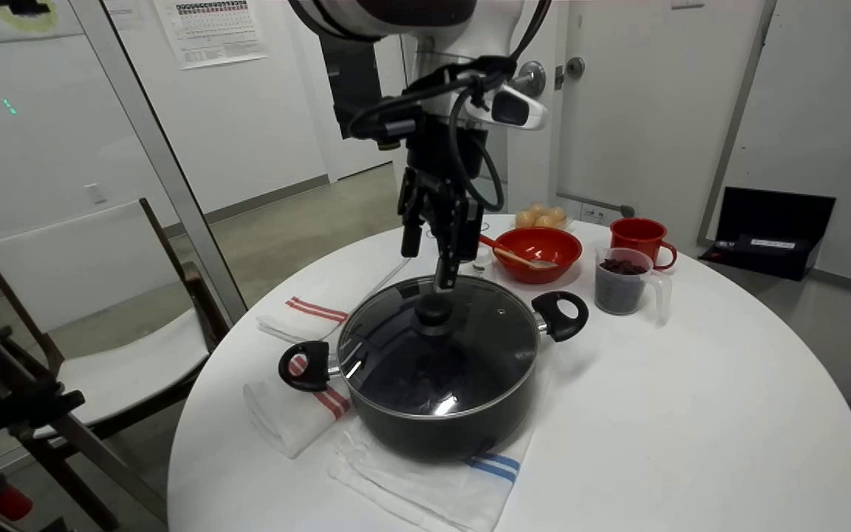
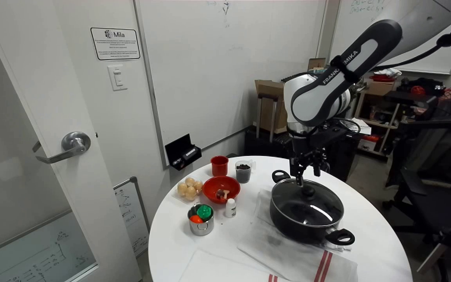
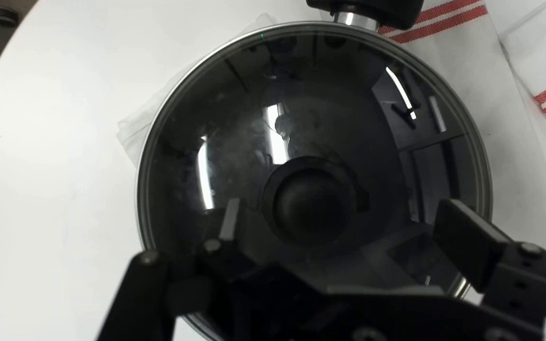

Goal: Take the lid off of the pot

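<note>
The black two-fingered robot gripper (image 3: 339, 208) is hanging over the round, clear, metal-rimmed glass lid (image 2: 305, 205), its fingers (image 3: 462, 241) standing well apart and clasping nothing. The lid is sitting on the wide, smooth-walled black pot (image 1: 440, 436), covering it. I am judging the step in hand to be the approach — no grasp is being made yet. In the wrist view the small, rounded black knob (image 3: 312, 206) on the lid is showing between the fingers, nearer to one than to the other, so the next move is probably calling for some centring, then lowering, closing and a straight lift.

The glass is gleaming with bright, streaky reflections. The knob is looking dull and smooth — a shallow pinch would likely be risking a slip on that roundness. The black, loop-shaped side handles (image 1: 560, 330) are joining the pot through shiny metal collars (image 3: 356, 20), and a creased, soft-looking, blue-striped white cloth (image 1: 425, 484) is lying partly beneath it.
</note>
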### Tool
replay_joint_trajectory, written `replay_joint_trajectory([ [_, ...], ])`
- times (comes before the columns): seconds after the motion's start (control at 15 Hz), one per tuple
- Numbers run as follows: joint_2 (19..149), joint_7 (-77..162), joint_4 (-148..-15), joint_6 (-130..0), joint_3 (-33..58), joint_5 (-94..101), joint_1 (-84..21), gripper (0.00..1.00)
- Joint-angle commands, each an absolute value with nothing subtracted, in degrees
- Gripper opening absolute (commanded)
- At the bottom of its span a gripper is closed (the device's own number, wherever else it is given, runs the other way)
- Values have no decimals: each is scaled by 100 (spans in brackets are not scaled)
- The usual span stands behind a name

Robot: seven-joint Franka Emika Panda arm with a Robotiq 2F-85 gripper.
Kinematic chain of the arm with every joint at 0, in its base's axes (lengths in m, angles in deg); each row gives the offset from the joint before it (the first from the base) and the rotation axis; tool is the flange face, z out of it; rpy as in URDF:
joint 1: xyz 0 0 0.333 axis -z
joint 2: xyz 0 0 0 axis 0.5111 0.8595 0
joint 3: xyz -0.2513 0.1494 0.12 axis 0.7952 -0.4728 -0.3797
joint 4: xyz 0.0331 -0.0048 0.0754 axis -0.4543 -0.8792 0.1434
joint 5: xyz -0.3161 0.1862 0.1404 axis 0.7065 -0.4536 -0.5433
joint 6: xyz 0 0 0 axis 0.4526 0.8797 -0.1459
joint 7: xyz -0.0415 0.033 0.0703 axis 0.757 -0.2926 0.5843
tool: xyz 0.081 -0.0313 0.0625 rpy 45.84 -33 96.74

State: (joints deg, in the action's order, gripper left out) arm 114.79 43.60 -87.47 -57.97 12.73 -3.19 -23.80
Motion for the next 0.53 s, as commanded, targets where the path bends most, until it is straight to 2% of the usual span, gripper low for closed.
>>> replay_joint_trajectory([
  [0.0, 11963, 4239, -8166, -5623, 1207, -478, -2281, 100],
  [0.47, 12401, 4230, -7783, -5545, 1195, -643, -2124, 100],
])
